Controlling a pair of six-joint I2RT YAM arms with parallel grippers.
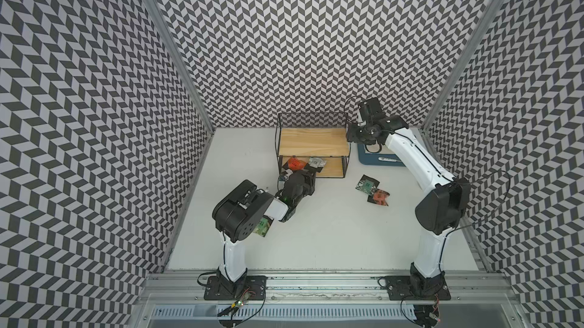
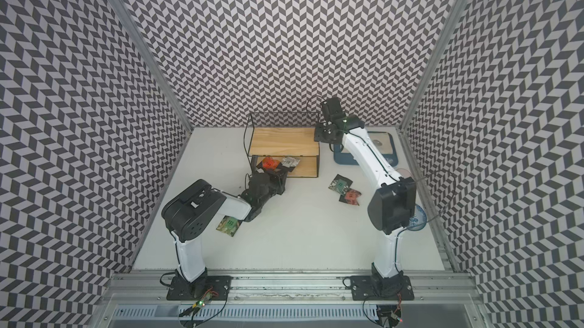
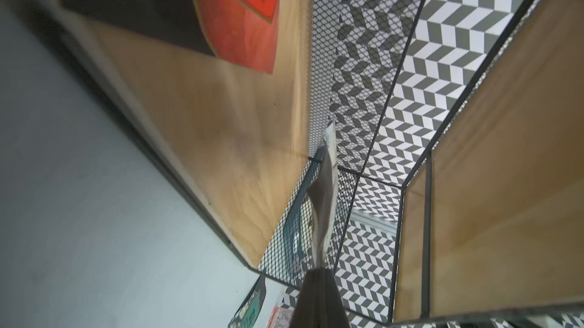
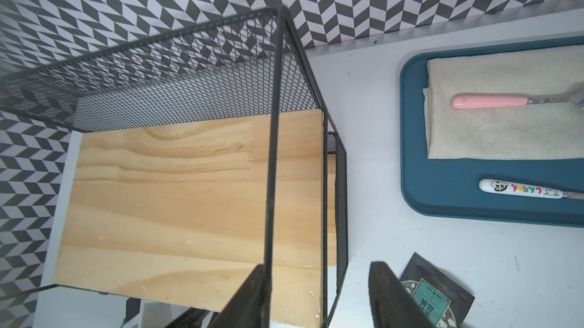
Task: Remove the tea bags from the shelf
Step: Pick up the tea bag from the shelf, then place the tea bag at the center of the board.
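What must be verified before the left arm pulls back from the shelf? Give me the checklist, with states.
1. Grip: left jaws shut on the held tea bag, seen edge-on in the left wrist view: ok.
2. Held tea bag clear of the shelf wires: cannot tell.
3. Other arm: right jaws apart, nothing between them, beside the shelf's upper corner: ok.
4. The upper board bare: ok.
5. The lower board emptied: not ok; the orange-red tea bag lies there.
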